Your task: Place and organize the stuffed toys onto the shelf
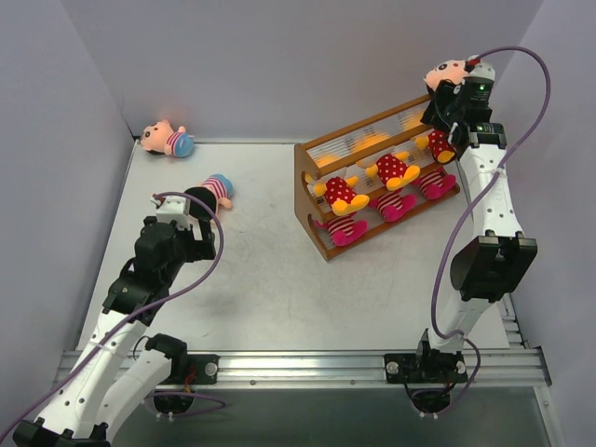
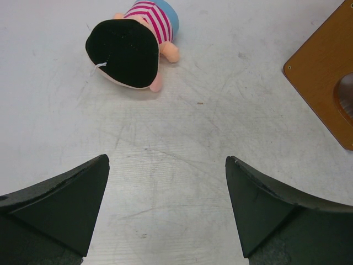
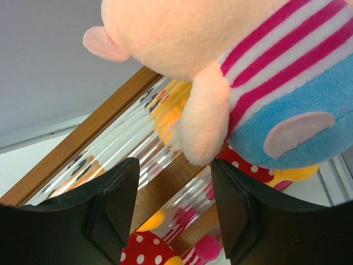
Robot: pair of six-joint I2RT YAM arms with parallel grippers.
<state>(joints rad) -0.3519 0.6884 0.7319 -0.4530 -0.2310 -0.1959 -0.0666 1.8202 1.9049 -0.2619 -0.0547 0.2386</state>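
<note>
Shelf (image 1: 305, 182) sits angled at far right of worktop (image 1: 270, 279) in top view. Toys counted: 9.
- 3 yellow bears (image 1: 340, 193), (image 1: 396, 170), (image 1: 440, 146) in red polka dots, in a row on mid tier. The last is partly behind R arm (image 1: 489, 214).
- 3 magenta striped dolls (image 1: 343, 230), (image 1: 396, 207), (image 1: 433, 183) on bottom tier, one under each bear.
- 3 boy dolls. One lies at far-left corner of worktop (image 1: 168, 140). One lies mid-left (image 1: 219, 188), just beyond tip of L arm (image 1: 158, 256). One (image 1: 447, 73) is up at R arm's tip, over shelf's far right end; can't tell if it rests on anything.

L wrist view: L fingers (image 2: 60, 210) are wide apart w/ nothing btwn them, over bare worktop. 1 boy doll (image 2: 132, 47) lies ahead, black hair toward camera, well apart from tips. Shelf's brown end panel shows at right edge (image 2: 325, 83).

R wrist view: R fingers (image 3: 110, 210) are partly apart, shelf rods visible through the gap. 1 boy doll (image 3: 248, 49) fills top of view just past tips, w/ striped shirt and blue shorts. Its peach arm hangs down to the gap near one tip; contact can't be told. Below are a wooden rail, pale rods and 2 bears' red polka dots (image 3: 143, 248).
</note>
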